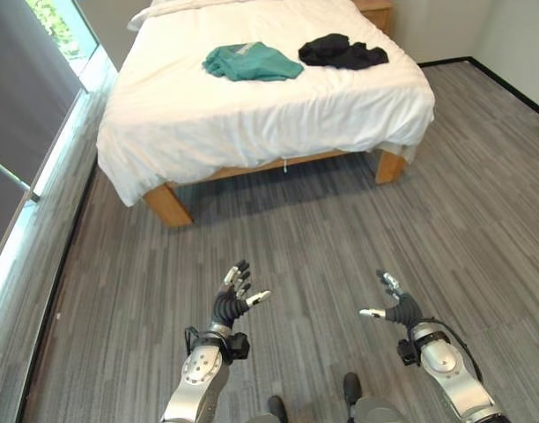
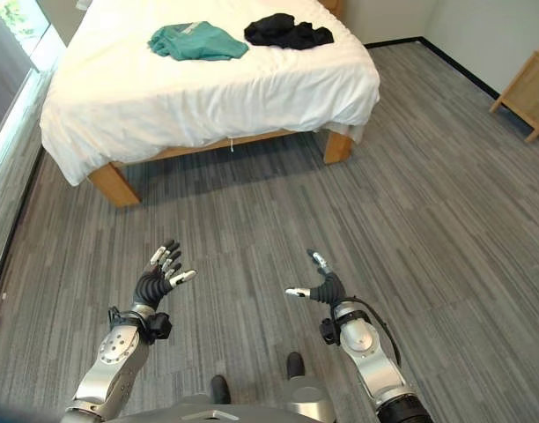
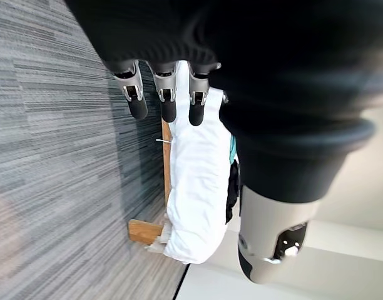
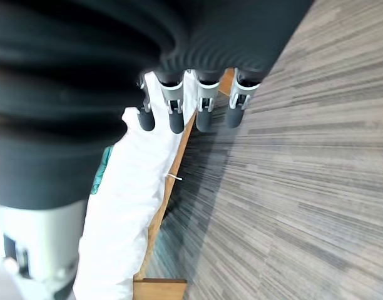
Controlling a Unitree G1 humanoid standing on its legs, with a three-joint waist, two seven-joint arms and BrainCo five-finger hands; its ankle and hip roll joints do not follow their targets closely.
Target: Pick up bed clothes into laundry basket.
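A teal garment [image 1: 252, 62] lies crumpled on the white-sheeted bed [image 1: 208, 123], and a black garment [image 1: 343, 52] lies to its right on the same bed. Both hands hover over the floor well short of the bed. My left hand [image 1: 236, 298] is open with its fingers spread and holds nothing. My right hand [image 1: 398, 306] is open too, fingers straight, thumb pointing inward, empty. In the left wrist view the bed [image 3: 198, 187] shows past the fingers [image 3: 168, 94]; in the right wrist view the bed [image 4: 126, 200] shows past the straight fingers [image 4: 204, 100].
Grey striped carpet [image 1: 340, 256] stretches between me and the bed. A window with a dark blind [image 1: 23, 115] runs along the left wall. A wooden nightstand [image 2: 525, 92] stands at the far right. The bed rests on wooden legs [image 1: 168, 204].
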